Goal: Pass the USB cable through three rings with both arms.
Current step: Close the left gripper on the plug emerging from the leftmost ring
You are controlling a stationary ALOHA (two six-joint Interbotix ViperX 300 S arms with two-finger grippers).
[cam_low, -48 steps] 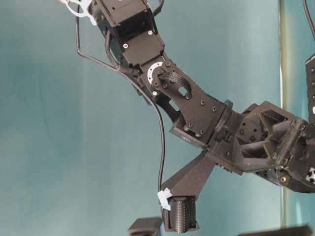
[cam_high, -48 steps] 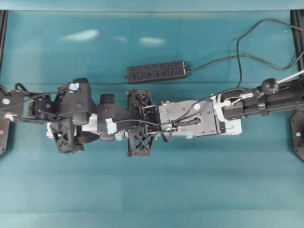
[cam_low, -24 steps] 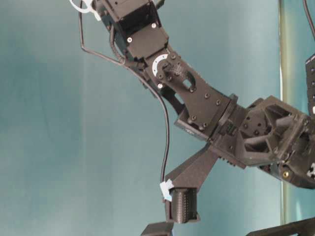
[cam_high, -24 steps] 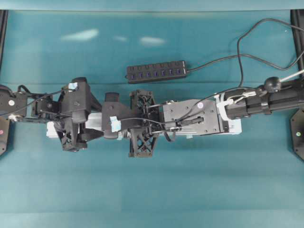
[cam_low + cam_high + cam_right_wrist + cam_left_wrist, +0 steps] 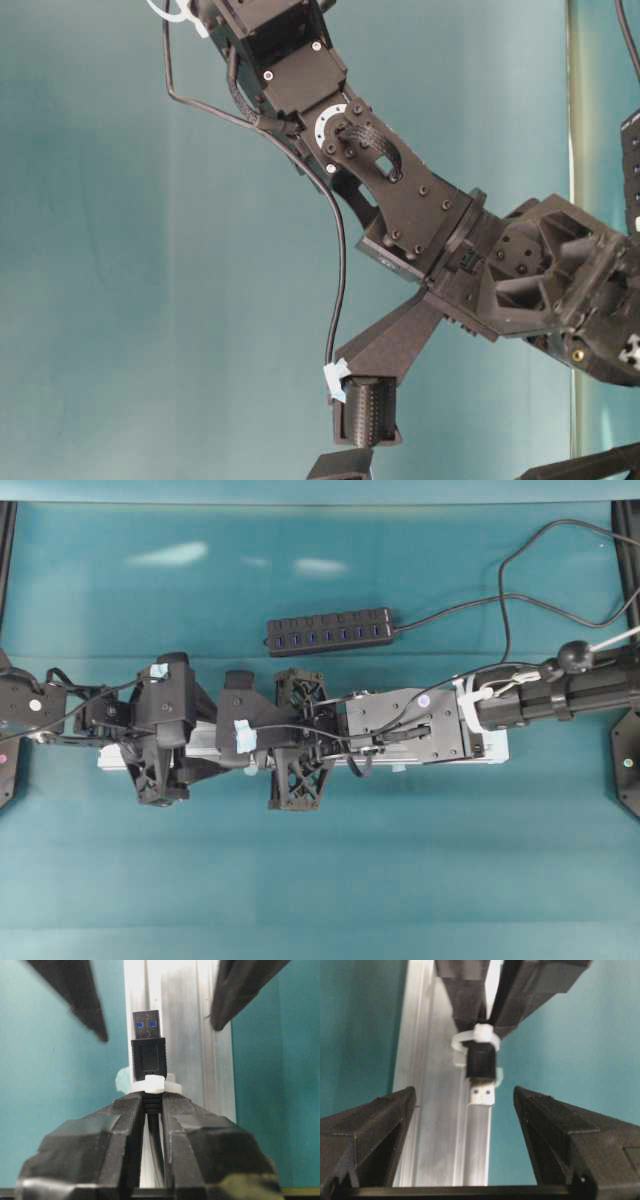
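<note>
In the right wrist view the right gripper (image 5: 150, 1110) fills the bottom of the frame, its 2 jaws pressed together on the USB cable (image 5: 148, 1060) just behind the plug. The black plug body sticks straight up past the jaw tips, its metal end with blue inside pointing toward the top of the frame. A translucent white ring (image 5: 150, 1084) sits around the plug's base, touching the jaw tips. Behind it the silver rail (image 5: 180, 1030) runs vertically through the middle of the frame over the teal desk (image 5: 55, 1060). In the left wrist view the left gripper (image 5: 465, 1130) is spread wide, 1 dark finger at lower left and 1 at lower right, with the plug (image 5: 482, 1082) hanging between them and touching neither. The same white ring (image 5: 475, 1037) loops around the cable at the plug's upper end, right below the tips of the right gripper. In the overhead view both arms meet left of the centre of the frame over the rail (image 5: 490, 748), the left gripper (image 5: 300, 742) facing right. A black hub bar (image 5: 330, 632) lies above them, well apart, its cord trailing to the upper right. The table-level view shows only arm links and 2 fingertips near the bottom edge.
</note>
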